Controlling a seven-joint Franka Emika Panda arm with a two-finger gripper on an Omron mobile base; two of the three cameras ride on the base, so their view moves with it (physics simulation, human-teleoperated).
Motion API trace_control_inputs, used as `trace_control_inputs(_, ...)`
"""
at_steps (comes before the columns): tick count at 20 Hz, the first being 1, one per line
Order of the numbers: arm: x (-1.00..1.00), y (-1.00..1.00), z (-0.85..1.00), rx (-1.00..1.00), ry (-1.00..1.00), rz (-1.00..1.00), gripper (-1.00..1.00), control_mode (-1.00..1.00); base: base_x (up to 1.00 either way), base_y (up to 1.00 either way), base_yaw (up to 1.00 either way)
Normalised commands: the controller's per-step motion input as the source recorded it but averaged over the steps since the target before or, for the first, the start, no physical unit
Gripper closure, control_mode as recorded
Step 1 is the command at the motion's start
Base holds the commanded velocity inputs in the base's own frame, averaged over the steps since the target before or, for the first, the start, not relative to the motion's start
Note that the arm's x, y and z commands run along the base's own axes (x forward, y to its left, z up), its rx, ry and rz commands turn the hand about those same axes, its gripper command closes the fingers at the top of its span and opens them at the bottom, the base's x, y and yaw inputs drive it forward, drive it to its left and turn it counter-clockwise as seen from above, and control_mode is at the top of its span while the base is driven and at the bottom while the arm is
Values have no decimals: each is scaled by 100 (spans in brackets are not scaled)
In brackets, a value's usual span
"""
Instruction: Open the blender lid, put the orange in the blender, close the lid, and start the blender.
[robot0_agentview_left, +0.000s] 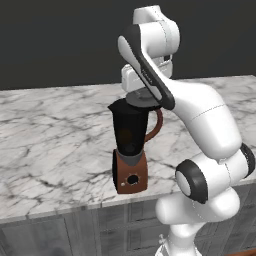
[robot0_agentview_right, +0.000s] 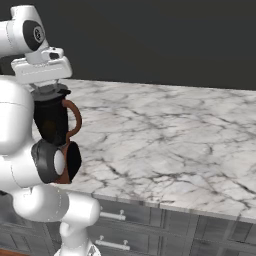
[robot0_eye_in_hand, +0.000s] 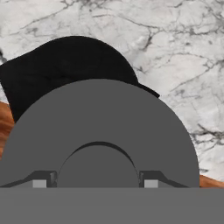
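The blender (robot0_agentview_left: 129, 131) stands near the counter's front edge: a dark jar with a curved brown handle (robot0_agentview_left: 157, 127) on a reddish-brown base with a black dial (robot0_agentview_left: 132, 179). A dim orange patch (robot0_agentview_left: 125, 136) inside the jar looks like the orange. My gripper (robot0_agentview_left: 141, 92) hangs right over the jar top, shut on the knob of the blender lid (robot0_agentview_left: 145, 96). In the hand view the grey lid (robot0_eye_in_hand: 100, 118) lies under my gripper (robot0_eye_in_hand: 95, 183), and the black jar mouth (robot0_eye_in_hand: 65, 61) peeks out beyond its far edge. The right base view shows the lid (robot0_agentview_right: 50, 91) at the jar (robot0_agentview_right: 50, 122) rim.
The marble counter (robot0_agentview_right: 165, 135) stretches wide to the right of the blender and behind it. Grey drawers (robot0_agentview_right: 150, 225) with handles run below the front edge. My own arm's elbow (robot0_agentview_right: 50, 162) hides the blender base in the right base view.
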Motion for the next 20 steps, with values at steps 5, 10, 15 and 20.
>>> trace_control_inputs(5, 18, 29, -3, 0, -4, 0, 100, -100, 0, 0, 0)
trace_control_inputs(10, 21, 35, -11, 0, -3, 2, 100, -100, 0, 0, 0)
trace_control_inputs(15, 8, 6, -25, 0, 0, 5, 100, -100, 0, 0, 0)
trace_control_inputs(20, 17, 0, -26, 0, 0, 11, 100, -100, 0, 0, 0)
